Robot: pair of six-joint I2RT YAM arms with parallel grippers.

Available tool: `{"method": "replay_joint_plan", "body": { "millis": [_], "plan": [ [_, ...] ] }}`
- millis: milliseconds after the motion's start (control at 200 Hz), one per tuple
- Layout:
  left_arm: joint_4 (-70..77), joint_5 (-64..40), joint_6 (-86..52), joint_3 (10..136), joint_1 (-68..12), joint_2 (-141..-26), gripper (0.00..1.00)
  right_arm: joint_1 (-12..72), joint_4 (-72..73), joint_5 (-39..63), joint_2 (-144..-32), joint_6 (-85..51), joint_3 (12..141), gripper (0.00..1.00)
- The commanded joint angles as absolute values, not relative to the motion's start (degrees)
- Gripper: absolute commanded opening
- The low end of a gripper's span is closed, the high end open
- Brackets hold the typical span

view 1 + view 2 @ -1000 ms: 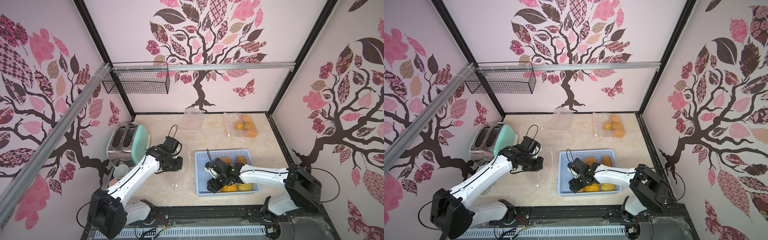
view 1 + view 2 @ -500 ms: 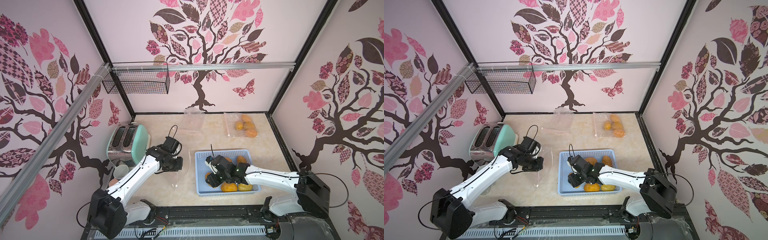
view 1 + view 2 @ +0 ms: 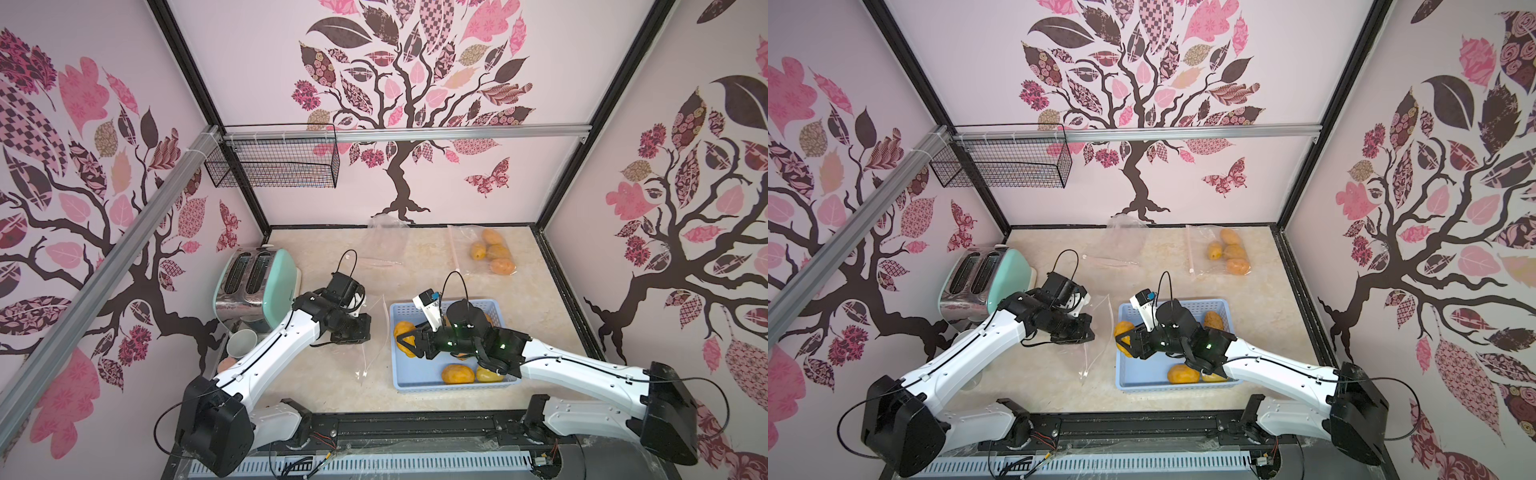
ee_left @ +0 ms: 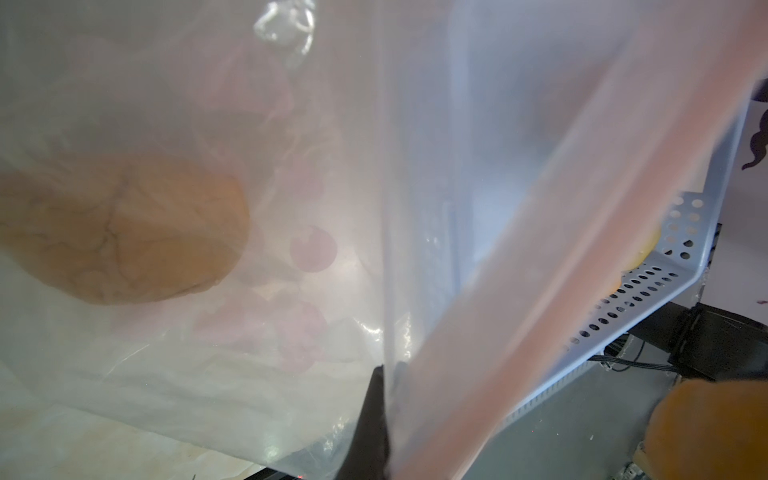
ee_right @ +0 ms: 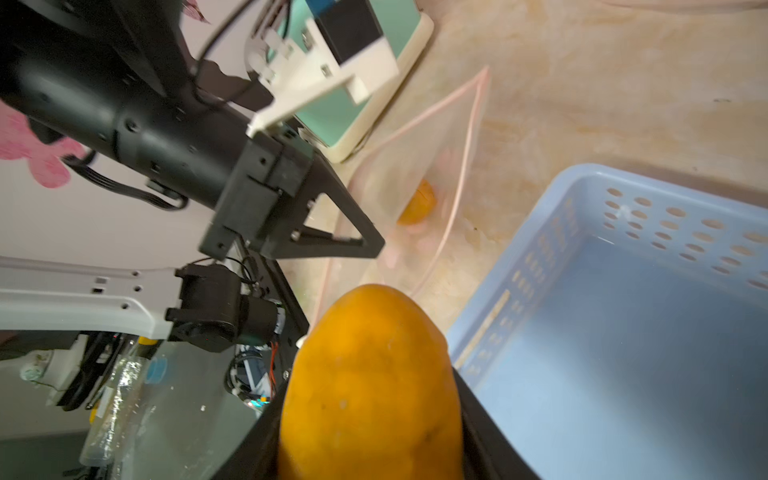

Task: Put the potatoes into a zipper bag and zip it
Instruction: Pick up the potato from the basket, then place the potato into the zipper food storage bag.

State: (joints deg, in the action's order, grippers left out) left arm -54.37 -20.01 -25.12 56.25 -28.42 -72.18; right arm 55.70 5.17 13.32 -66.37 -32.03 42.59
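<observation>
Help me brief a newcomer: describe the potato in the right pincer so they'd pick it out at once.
Find the blue basket at the table's front. At its side facing the zipper bag, one orange potato sits clamped in the right pincer; the basket's other potatoes lie loose on its floor.

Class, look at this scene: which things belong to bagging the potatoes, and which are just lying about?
Job in hand: held potato in the right gripper; basket potatoes; blue basket; zipper bag, pinched by the left gripper; bagged potato; filled bag.
Lying about: toaster; cup; wire basket; spare bag.
</observation>
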Motion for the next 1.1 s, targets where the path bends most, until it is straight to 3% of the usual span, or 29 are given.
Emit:
{"method": "replay_joint_plan", "body": {
  "millis": [0, 250, 445, 1095],
  "plan": [
    [-52.84, -24.15, -26.31, 59.24, -28.41, -73.10, 0.00, 55.93, 14.81, 14.05, -68.49, -37.25, 46.05, 0.51],
    [-52.70, -26.40, -26.39, 60.73, -28.41, -73.80, 0.00, 55.83, 31.51, 8.66, -74.20, -47.78, 45.19, 0.48],
    [-52.45, -26.36, -27.66, 61.33, -28.41, -73.31, 0.00, 55.85, 32.69, 10.69, -80.33, -49.01, 46.54, 0.49],
    [-47.14, -29.26, -32.04, 59.69, -28.44, -69.87, 0.00, 55.89, 29.24, 6.60, -85.23, -43.53, 43.26, 0.51]
  ]
}}
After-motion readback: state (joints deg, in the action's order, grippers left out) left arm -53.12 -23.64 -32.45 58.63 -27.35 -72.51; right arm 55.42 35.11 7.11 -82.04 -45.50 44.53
